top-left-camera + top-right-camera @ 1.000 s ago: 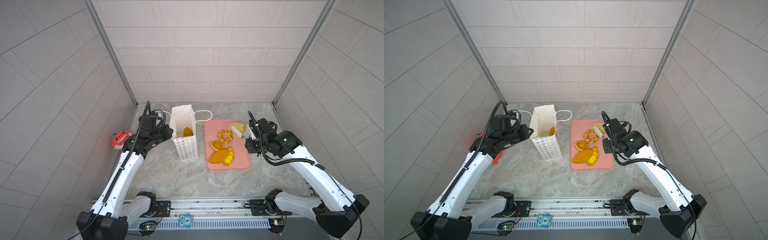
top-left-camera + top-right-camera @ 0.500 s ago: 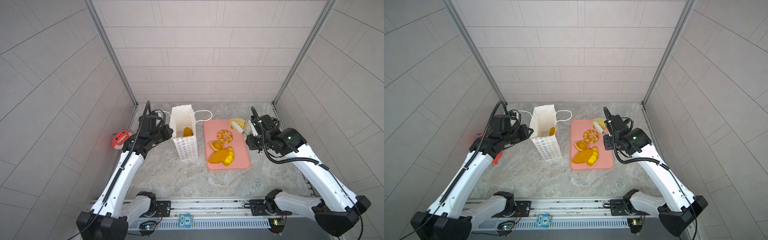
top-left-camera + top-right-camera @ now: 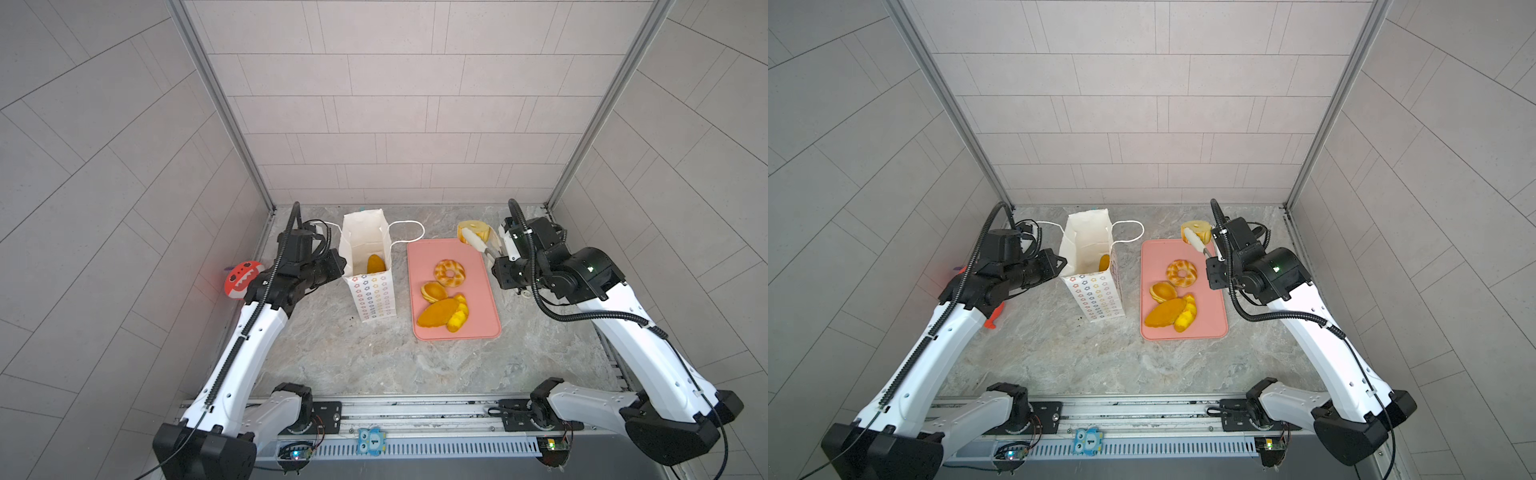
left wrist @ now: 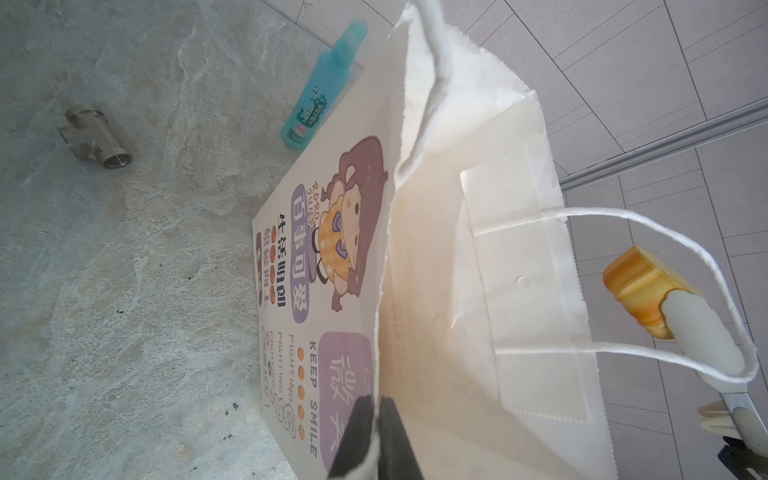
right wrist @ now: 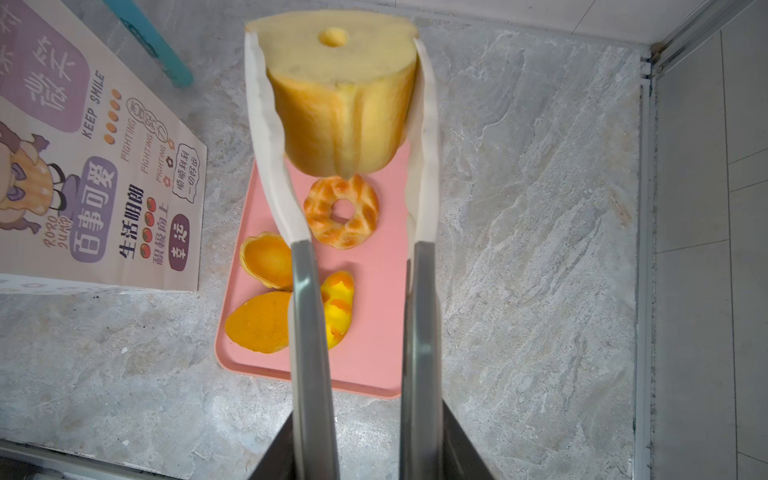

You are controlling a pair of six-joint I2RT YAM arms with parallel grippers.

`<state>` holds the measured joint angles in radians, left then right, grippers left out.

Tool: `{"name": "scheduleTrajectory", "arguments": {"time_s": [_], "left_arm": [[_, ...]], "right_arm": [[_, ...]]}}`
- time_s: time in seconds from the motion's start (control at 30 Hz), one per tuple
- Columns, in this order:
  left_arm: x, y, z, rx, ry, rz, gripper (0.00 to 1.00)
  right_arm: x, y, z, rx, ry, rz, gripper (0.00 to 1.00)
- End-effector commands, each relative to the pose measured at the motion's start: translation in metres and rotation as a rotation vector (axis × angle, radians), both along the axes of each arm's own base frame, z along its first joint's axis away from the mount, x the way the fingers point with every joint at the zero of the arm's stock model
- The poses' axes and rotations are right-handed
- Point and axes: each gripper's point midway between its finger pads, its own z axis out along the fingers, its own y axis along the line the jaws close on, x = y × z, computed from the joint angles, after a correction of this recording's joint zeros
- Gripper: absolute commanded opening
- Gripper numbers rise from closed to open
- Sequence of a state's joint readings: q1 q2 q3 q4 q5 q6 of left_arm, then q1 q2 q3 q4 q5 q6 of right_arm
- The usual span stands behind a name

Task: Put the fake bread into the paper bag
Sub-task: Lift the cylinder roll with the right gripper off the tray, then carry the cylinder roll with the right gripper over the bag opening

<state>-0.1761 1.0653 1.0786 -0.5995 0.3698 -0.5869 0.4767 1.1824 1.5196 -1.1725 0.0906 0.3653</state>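
The white paper bag (image 3: 374, 297) (image 3: 1096, 291) stands open left of the pink tray (image 3: 478, 316). One piece of fake bread (image 3: 375, 263) lies inside it. My left gripper (image 4: 376, 401) (image 3: 343, 266) is shut on the bag's rim. My right gripper (image 5: 365, 449) (image 3: 500, 253) is shut on metal tongs (image 5: 309, 316), whose white tips clamp a ridged yellow loaf (image 5: 340, 112) (image 3: 471, 228) in the air over the tray's far right corner. A twisted ring (image 3: 449, 273), a tart (image 3: 433, 291) and a long loaf (image 3: 436, 312) lie on the tray.
A yellow pastry (image 3: 458, 318) lies against the long loaf. A red toy (image 3: 241, 279) sits by the left wall. A teal spray bottle (image 4: 324, 89) lies behind the bag, with a metal pipe fitting (image 4: 97, 137) on the floor nearby. Tiled walls close in three sides.
My right arm has carried the ridged loaf in the tongs up from the tray's corner. The left arm and the bag have not moved.
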Motion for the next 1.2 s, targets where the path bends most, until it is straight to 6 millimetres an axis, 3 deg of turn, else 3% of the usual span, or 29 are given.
{"name": "scheduleTrajectory", "arguments": {"time_s": [0.0, 0.7, 1.17], "left_arm": [[-0.003, 0.003, 0.008, 0.004, -0.014, 0.007, 0.10], [-0.002, 0.004, 0.008, 0.006, -0.014, 0.021, 0.10], [0.000, 0.004, 0.006, 0.002, -0.010, 0.024, 0.10]], "right_arm": [[0.006, -0.001, 0.021, 0.008, -0.063, -0.004, 0.41], [0.028, 0.019, 0.081, 0.078, -0.186, 0.059, 0.41], [0.031, 0.037, 0.100, 0.155, -0.224, 0.118, 0.39]]}}
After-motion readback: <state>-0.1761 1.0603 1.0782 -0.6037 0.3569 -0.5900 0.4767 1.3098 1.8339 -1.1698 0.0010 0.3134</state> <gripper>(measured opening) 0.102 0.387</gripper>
